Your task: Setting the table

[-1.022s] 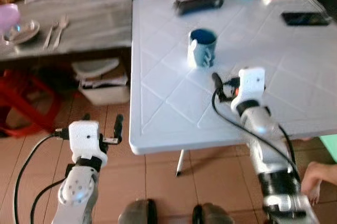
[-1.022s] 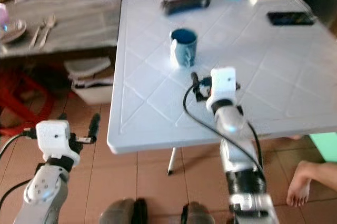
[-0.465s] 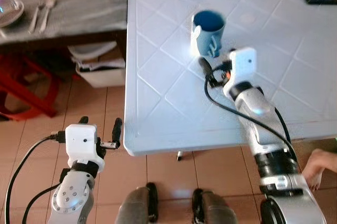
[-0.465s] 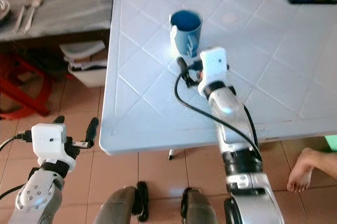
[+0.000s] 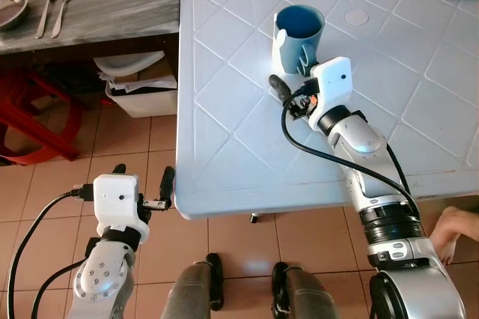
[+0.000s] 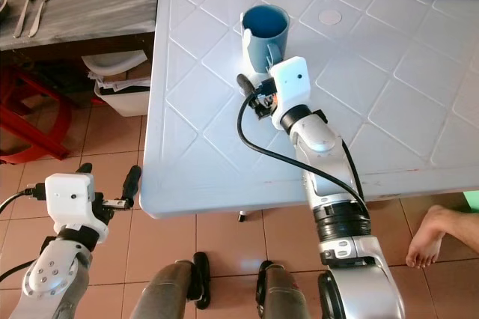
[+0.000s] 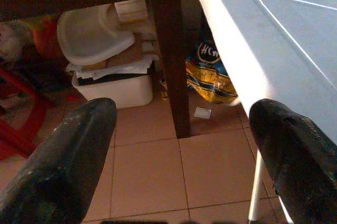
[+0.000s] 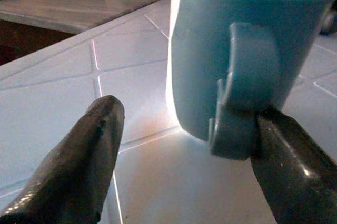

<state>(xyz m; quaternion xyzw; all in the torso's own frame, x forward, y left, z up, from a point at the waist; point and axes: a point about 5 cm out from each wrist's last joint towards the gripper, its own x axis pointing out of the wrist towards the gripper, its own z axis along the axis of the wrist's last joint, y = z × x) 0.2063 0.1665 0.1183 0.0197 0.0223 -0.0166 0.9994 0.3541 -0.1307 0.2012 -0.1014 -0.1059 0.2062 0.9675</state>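
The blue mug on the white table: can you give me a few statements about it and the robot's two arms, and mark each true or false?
1. The blue mug stands upright on the white table. True.
2. The right gripper is shut on the mug's handle. False: its fingers are spread open, with the handle between them.
3. The left gripper is below the table's edge, over the tiled floor. True.
4. A fork and a spoon lie on the white table beside the mug. False: the fork and spoon lie on the grey wooden table.
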